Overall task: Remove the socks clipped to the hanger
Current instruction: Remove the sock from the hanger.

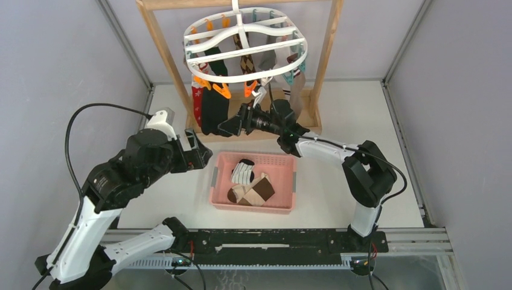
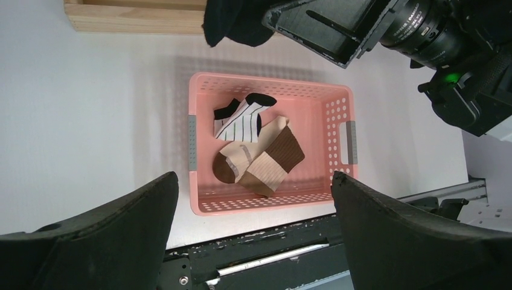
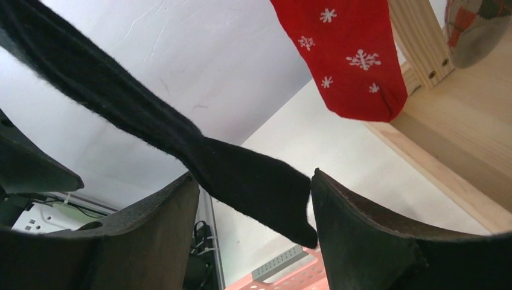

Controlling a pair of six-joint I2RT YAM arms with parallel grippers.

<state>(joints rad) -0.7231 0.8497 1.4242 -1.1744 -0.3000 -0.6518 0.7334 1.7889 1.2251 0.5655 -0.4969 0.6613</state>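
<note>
The left fingers [image 1: 204, 156] hang spread fully wide over the pink basket [image 2: 338, 109] on the tabletop [image 2: 90, 121], holding nothing. Inside lie 1 white black-striped sock [image 2: 238, 118] and beige-and-brown socks [image 2: 265, 160]. Farther back, the right fingers [image 1: 232, 127] stand well apart with the toe of a black sock [image 3: 139, 115] between them, not pinched. Beyond, it and a red snowflake sock [image 3: 356, 60] hang from the white hanger [image 1: 240, 33] in the wooden frame [image 3: 459, 139].

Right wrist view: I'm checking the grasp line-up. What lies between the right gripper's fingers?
The end of a black sock crosses the gap between the right gripper's fingers, seen in the right wrist view.
</note>
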